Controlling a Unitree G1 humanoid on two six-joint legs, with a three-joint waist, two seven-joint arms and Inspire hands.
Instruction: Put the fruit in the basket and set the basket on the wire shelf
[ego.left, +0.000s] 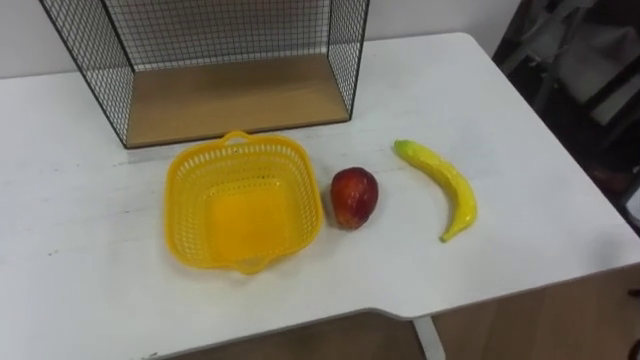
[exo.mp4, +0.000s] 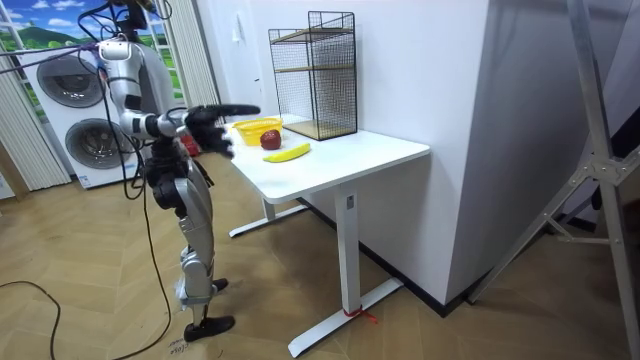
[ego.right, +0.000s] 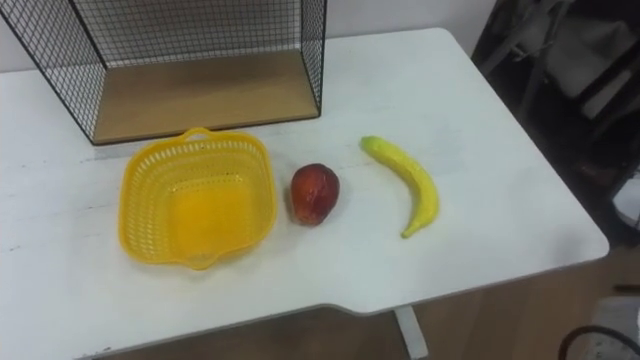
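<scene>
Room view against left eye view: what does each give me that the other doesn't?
Room view: the robot standing at the table end, right hand held out, washing machines behind. Left eye view: the basket is empty inside. Both: basket, red fruit, banana, wire shelf.

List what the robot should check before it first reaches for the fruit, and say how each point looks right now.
1. Basket ready: ok. The yellow basket sits upright with nothing in it.
2. Fruit free to grab: ok. The red fruit lies just right of the basket, and the banana lies further right. They do not touch.
3. Shelf free: ok. The wire shelf behind the basket has a bare wooden bottom board.
4. Robot in place: ok. It stands at the end of the white table.
5. Hands ready: cannot tell. The right hand is raised by the table's edge.
</scene>
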